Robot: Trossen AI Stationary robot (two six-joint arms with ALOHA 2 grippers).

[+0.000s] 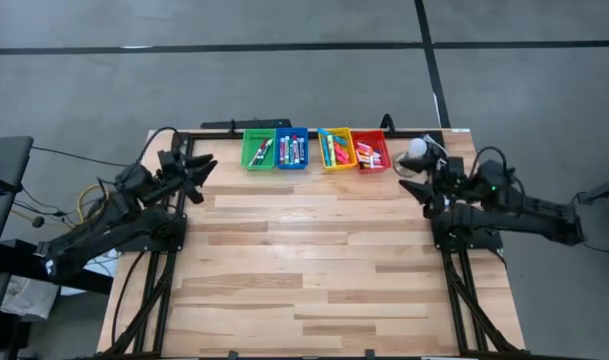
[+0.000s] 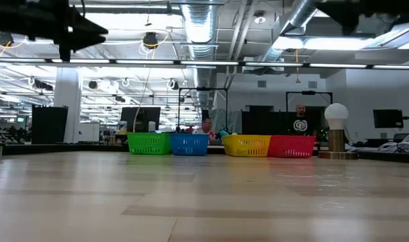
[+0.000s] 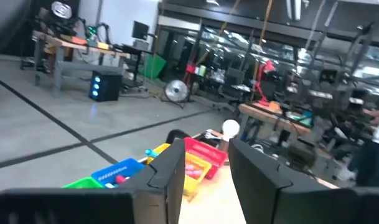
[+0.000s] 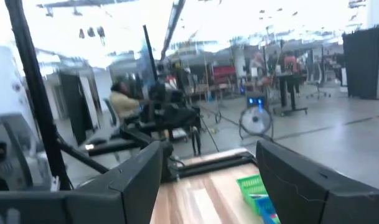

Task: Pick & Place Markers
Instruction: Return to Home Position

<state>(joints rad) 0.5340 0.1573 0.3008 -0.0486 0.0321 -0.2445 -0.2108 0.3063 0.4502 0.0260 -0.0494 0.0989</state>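
Left claw [image 1: 202, 170] and right claw [image 1: 408, 180], both partly open — slim capped markers [image 1: 292, 150] in slotted plastic bins [image 1: 246, 152].

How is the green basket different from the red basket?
Green basket ends the row on the left; red basket ends it on the right, by the white globe. Red's markers look mostly pink and white; green's look darker. Both share one shape.

A wooden table [image 1: 314, 260] carries four small plastic bins in a row along its far edge: a green bin [image 2: 149, 144] touching a blue bin [image 2: 189, 145], then a gap, then a yellow bin [image 2: 246, 146] touching a red bin [image 2: 291, 146]. A white globe lamp [image 2: 336, 115] stands near the red bin. A person in a dark shirt [image 2: 299, 123] is in the room beyond.
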